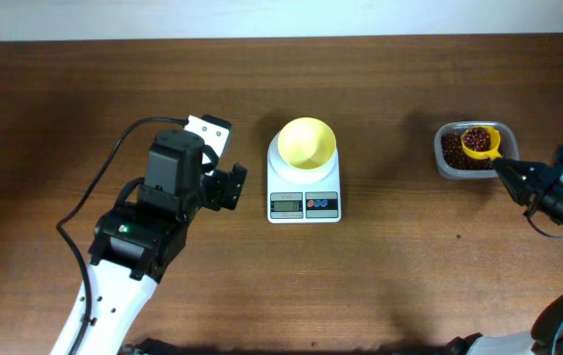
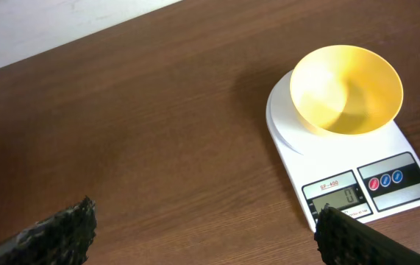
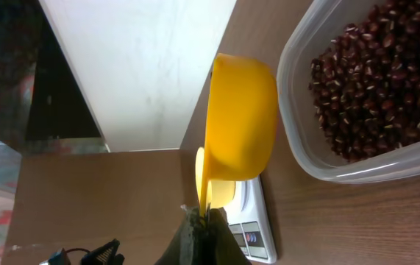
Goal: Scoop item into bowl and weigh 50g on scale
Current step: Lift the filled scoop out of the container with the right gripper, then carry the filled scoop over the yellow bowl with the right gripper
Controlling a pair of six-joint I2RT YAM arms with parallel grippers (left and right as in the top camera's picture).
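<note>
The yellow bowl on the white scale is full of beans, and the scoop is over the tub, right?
Not quite. The yellow bowl on the white scale is empty; the left wrist view shows its bare inside. The scoop is over the tub, as you said.

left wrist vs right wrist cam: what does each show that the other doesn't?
Left wrist only: the empty inside of the bowl. Right wrist only: the clear tub of beans, and the yellow scoop seen side-on, gripped by the shut right pincer. Both: the bowl sitting on the scale, and the brown table.
</note>
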